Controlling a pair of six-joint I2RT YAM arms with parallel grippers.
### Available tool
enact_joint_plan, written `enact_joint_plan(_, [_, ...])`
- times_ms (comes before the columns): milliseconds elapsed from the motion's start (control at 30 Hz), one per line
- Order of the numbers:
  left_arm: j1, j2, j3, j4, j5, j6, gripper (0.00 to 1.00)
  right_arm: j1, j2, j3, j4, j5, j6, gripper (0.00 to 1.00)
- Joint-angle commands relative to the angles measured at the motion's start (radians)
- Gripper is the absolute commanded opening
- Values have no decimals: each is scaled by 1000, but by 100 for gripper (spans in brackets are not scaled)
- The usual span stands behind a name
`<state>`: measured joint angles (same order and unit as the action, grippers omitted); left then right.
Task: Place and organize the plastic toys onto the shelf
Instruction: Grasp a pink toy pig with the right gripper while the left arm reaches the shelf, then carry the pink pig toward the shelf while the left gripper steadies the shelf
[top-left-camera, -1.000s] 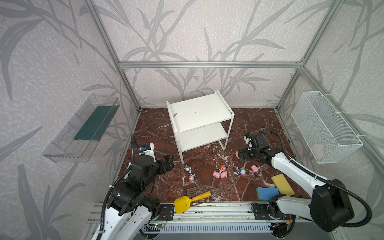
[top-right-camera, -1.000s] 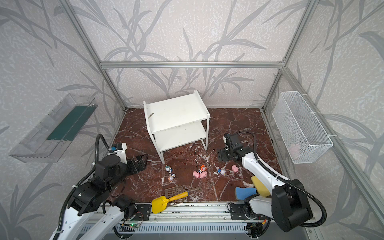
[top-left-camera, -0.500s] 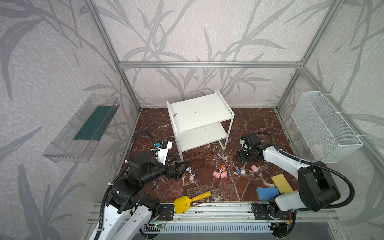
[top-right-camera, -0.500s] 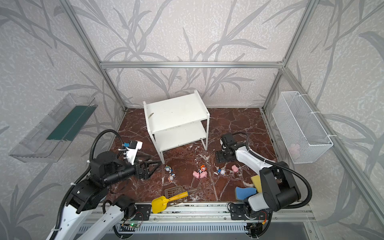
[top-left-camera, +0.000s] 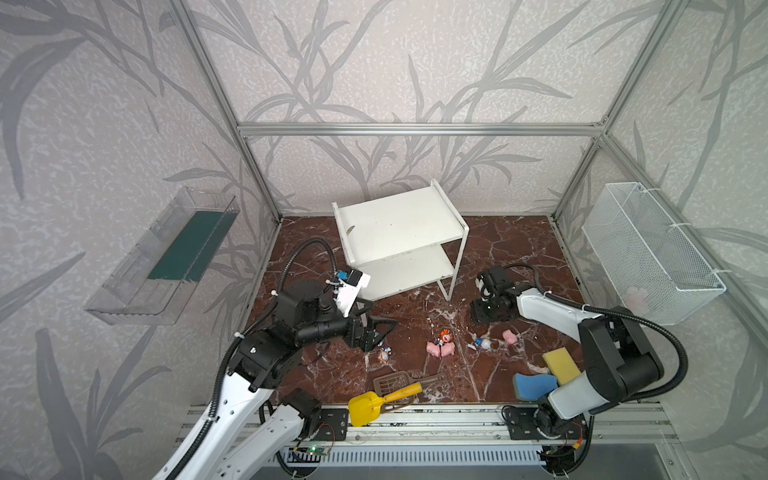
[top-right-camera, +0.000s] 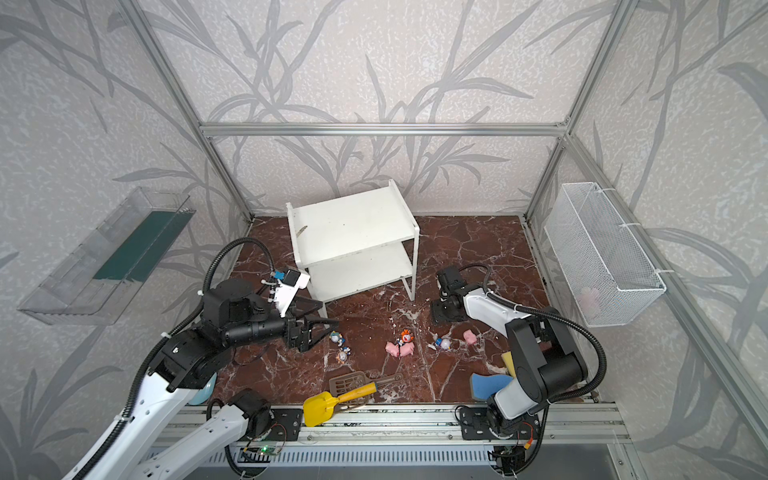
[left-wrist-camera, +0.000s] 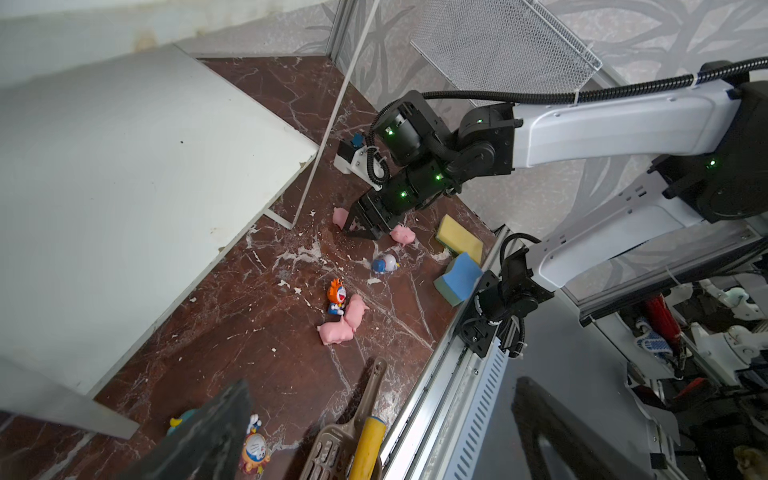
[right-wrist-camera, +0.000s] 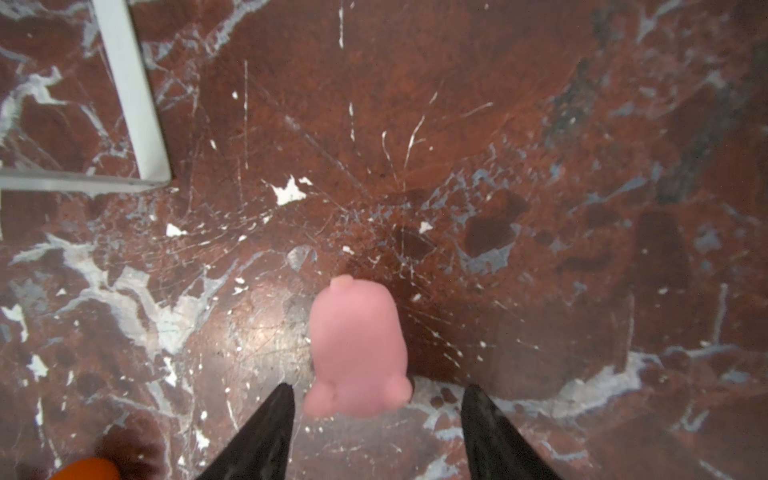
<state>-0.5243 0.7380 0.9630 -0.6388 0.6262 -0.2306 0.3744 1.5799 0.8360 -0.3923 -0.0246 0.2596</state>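
Note:
The white shelf (top-left-camera: 399, 224) (top-right-camera: 349, 224) stands at the back, both boards bare. My right gripper (right-wrist-camera: 376, 399) (top-left-camera: 490, 311) points down by the shelf's front leg (right-wrist-camera: 133, 91), open, with a pink pig (right-wrist-camera: 357, 349) (left-wrist-camera: 340, 216) between its fingertips and a gap on each side. Two pigs (top-left-camera: 440, 349) lie with an orange-headed figurine (top-left-camera: 446, 333). A white-headed figurine (top-left-camera: 483, 343) and another pig (top-left-camera: 510, 337) lie further right. My left gripper (top-left-camera: 380, 332) (left-wrist-camera: 382, 384) hangs open and empty over two small figurines (top-right-camera: 337, 337) (top-right-camera: 343, 355).
A yellow scoop (top-left-camera: 374, 405) and a brown slotted scoop (top-left-camera: 392, 382) lie at the front edge. Yellow (top-left-camera: 561, 363) and blue (top-left-camera: 534, 384) sponges sit front right. A wire basket (top-left-camera: 652, 253) hangs on the right wall, a clear tray (top-left-camera: 166, 257) on the left wall.
My left gripper has swung right toward the figurines by the shelf's front left leg. The right arm has folded back toward its base while its gripper stayed over the pig.

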Motion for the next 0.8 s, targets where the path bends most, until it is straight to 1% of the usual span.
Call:
enact_joint_plan(0, [-49, 31, 59, -56, -49, 93, 99, 6, 23, 34, 24, 11, 7, 61])
enact_joint_plan(200, [-156, 95, 107, -116, -191, 156, 99, 6, 55, 60, 24, 8, 6, 53])
enact_joint_plan(500, [-310, 182, 115, -104, -353, 190, 99, 8, 13, 54, 0, 21, -15, 40])
enact_joint_plan(667, [-357, 193, 81, -51, -419, 194, 99, 7, -36, 42, -11, 17, -35, 31])
enact_joint_plan(767, [-367, 183, 47, -8, -437, 189, 99, 7, -74, 40, -34, 9, -43, 29])
